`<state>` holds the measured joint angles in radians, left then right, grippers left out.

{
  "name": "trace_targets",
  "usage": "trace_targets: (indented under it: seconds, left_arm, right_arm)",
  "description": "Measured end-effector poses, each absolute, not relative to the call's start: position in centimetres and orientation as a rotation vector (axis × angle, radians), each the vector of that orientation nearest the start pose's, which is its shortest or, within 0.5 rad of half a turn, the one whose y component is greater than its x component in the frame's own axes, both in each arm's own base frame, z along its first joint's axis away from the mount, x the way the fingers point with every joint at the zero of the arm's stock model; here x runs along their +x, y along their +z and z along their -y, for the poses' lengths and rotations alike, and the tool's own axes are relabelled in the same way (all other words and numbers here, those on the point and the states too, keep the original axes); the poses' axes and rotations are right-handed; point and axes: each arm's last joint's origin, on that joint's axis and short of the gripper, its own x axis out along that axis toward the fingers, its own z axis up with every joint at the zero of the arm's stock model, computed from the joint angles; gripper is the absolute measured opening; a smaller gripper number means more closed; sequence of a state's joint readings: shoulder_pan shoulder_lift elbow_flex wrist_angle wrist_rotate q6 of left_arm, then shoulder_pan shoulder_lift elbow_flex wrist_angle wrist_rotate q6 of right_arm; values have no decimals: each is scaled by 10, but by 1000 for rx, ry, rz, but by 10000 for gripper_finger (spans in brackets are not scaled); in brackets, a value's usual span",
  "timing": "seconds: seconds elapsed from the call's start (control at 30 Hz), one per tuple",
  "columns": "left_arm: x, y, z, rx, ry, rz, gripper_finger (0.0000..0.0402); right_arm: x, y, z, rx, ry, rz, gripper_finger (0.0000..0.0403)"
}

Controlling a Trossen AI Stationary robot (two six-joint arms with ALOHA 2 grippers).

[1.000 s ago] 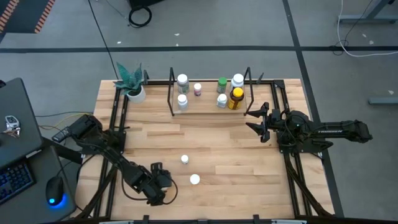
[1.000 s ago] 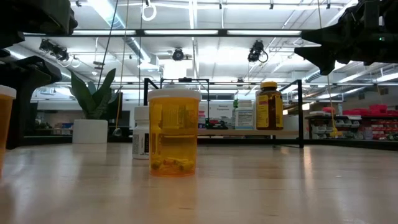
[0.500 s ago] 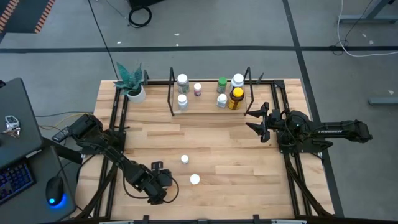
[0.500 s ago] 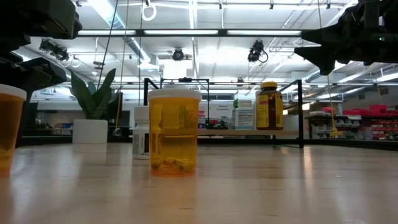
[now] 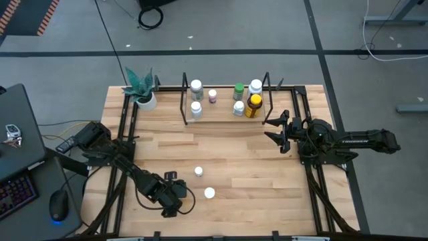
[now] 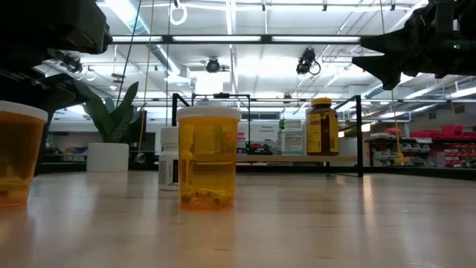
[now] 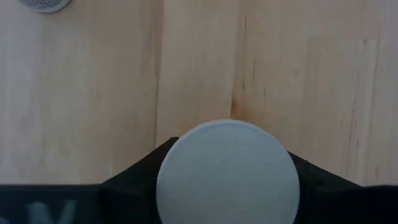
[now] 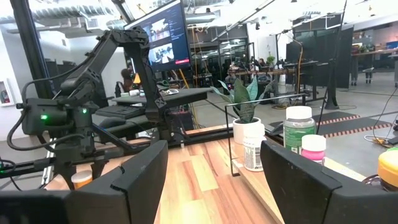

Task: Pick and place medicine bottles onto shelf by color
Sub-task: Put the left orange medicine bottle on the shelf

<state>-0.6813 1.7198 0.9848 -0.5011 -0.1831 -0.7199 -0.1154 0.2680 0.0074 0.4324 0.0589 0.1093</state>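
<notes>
While the left gripper (image 5: 175,199) sits low at the table's (image 5: 254,167) near-left corner, we see its jaws closed partway against the sides of an orange bottle (image 6: 16,164). The left wrist view shows that bottle's round white cap (image 7: 227,172) filling the space between the two dark fingers (image 7: 134,180), which press on it from either side. From the low view, we note a translucent orange body with a white cap, standing upright on the wood.

We see two more bottles loose on the table: a second orange bottle (image 6: 207,158), white-capped, with small contents at its bottom, and a white bottle (image 6: 169,158) just behind it. Both stand well apart from the shelf (image 5: 224,117).

On the shelf, at the table's far edge, we count white, pink, green and amber bottles, the amber one (image 5: 253,105) carrying a yellow cap.

The right gripper (image 5: 276,130) hovers above the table just right of the shelf, jaws partway open and holding nothing.
</notes>
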Motion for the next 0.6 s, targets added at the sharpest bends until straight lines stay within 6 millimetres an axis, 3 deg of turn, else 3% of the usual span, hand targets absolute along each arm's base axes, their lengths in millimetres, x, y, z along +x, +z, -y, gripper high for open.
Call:
trace_targets:
  seconds: [0.37, 0.6]
  left_arm:
    - [250, 156, 182, -61, -18, -1222, 197]
    - [246, 167, 168, -44, 8, -1251, 203]
  right_arm:
    - [112, 185, 15, 104, -164, 181, 265]
    - [112, 185, 15, 104, -165, 181, 265]
